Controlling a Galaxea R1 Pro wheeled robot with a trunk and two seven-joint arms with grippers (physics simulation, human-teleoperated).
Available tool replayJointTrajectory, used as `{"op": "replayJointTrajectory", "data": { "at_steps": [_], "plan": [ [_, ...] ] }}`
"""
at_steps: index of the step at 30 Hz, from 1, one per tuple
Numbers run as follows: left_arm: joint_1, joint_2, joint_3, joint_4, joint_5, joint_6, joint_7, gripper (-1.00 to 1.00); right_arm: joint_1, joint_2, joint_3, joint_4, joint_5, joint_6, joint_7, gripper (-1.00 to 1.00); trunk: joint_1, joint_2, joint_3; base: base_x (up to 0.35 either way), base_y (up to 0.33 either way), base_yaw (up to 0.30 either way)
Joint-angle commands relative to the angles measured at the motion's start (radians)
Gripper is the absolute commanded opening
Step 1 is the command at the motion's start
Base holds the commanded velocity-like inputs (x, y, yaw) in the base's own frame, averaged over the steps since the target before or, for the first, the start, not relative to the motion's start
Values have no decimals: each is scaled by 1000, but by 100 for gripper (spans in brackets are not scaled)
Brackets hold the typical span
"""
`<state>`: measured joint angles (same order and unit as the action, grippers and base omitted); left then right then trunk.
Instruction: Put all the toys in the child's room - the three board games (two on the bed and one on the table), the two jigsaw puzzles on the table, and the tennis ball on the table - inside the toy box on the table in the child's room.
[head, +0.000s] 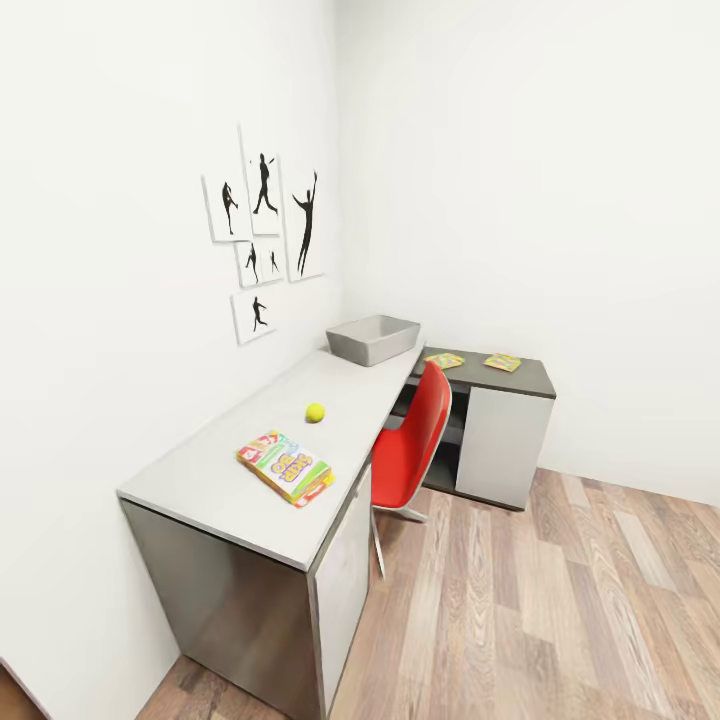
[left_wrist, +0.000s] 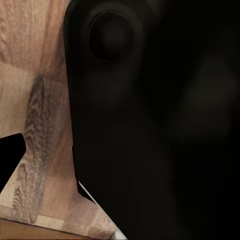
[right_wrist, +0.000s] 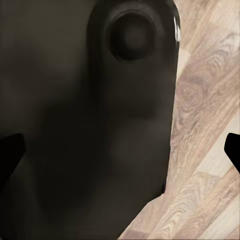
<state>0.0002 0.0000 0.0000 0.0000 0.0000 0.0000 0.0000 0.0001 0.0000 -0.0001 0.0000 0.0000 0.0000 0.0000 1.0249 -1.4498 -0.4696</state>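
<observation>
The game box (head: 286, 466) is a flat card box in green, white and yellow with red ends. It lies at an angle near the near end of the light grey worktop (head: 215, 480), close to the front edge. Just beyond it, apart from it, sits the ball (head: 315, 412), small and yellow-green. At the far end of the light top stands the bin (head: 372, 339), light grey, shallow, with sloping sides and a rim. From this angle I cannot tell if something is inside it.

To the right the worktop joins a dark grey part. There two puzzles lie flat, well apart from each other: the left puzzle (head: 444, 361) near the bin, the right puzzle (head: 503, 362) further along. Both are thin sheets of yellow, pink, blue and green.

A red chair (head: 412, 444) stands at the inner corner of the worktop, on the wooden floor (head: 560, 610). On the left wall hang white posters (head: 262, 232) with black figures of players.

In both wrist views a dark body of the robot covers most of the picture, with floor planks beside it. Dark tips show at the edges, (left_wrist: 10, 160) for the left gripper and (right_wrist: 233, 150) for the right gripper, but I cannot tell how far either is open or if it holds something.
</observation>
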Motion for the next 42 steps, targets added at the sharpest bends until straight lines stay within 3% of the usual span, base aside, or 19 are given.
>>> {"op": "replayJointTrajectory", "data": {
  "at_steps": [1, 7, 11, 42],
  "plan": [
    [0, 0, 0, 0, 0, 0, 0, 100, 0, 0, 0, 0, 0, 0, 0, 100, 0, 0, 0, 0, 0, 0],
    [-2, -5, -1, -2, 0, 2, -2, 100, -2, 6, 1, 2, -1, 0, 2, 100, 0, 0, 0, 0, 0, 0],
    [-2, -10, 0, -2, 1, 2, -2, 100, -2, 25, -2, -1, -7, -1, 2, 100, 0, 0, 0, 0, 0, 0],
    [-2, -10, -4, -2, 1, 1, -2, 100, -2, 16, -1, -2, -3, -7, -6, 100, -4, 7, 3, 0, 0, 0]
  ]
}}
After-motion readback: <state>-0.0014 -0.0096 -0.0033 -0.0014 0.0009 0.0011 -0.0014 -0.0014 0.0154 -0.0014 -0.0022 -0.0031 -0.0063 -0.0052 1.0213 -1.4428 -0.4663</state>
